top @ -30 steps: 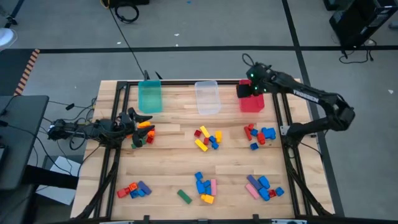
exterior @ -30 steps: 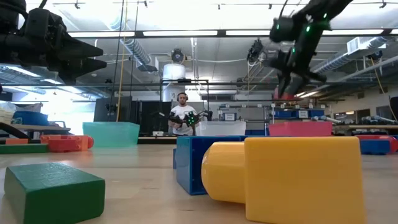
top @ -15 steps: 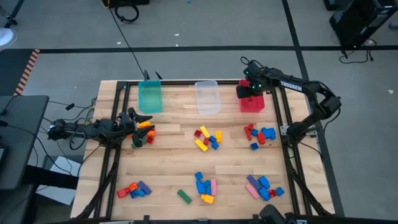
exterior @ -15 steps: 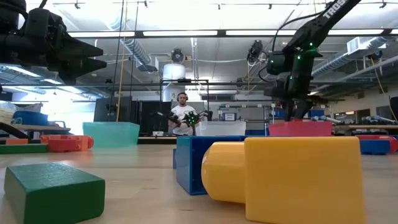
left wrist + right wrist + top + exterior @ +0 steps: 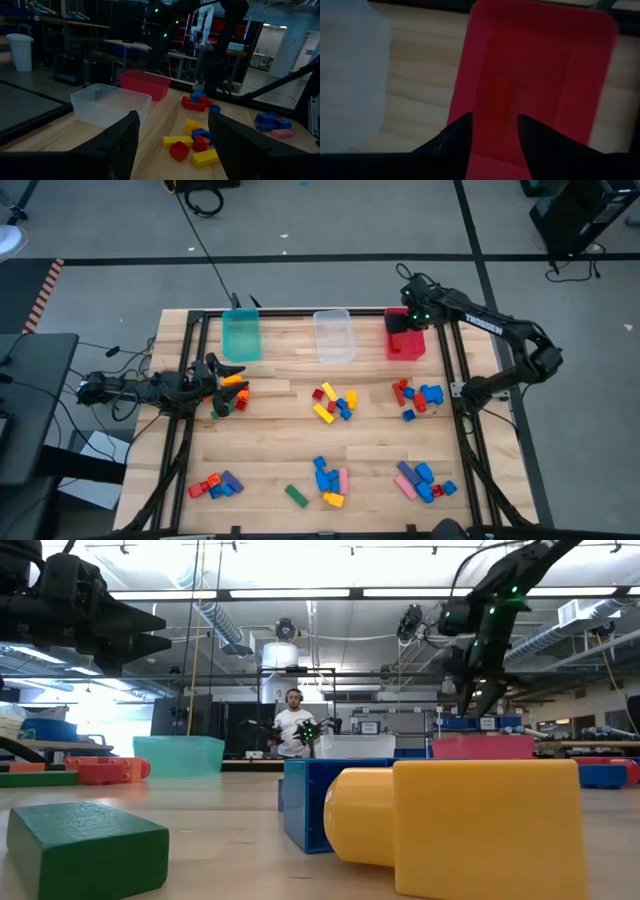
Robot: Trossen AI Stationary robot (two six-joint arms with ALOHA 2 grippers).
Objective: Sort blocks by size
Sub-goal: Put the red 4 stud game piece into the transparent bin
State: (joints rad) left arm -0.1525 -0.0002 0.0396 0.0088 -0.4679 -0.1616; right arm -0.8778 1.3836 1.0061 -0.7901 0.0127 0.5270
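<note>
Where empty, right claw (image 5: pixel 495 131) above red bin (image 5: pixel 540 75)

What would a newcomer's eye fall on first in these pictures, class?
Probably the three bins along the table's far edge: teal bin, clear bin and red bin. The right end effector hangs over the red bin, fingers apart with nothing between them. Bright blocks lie in scattered clusters across the wooden table.
</note>
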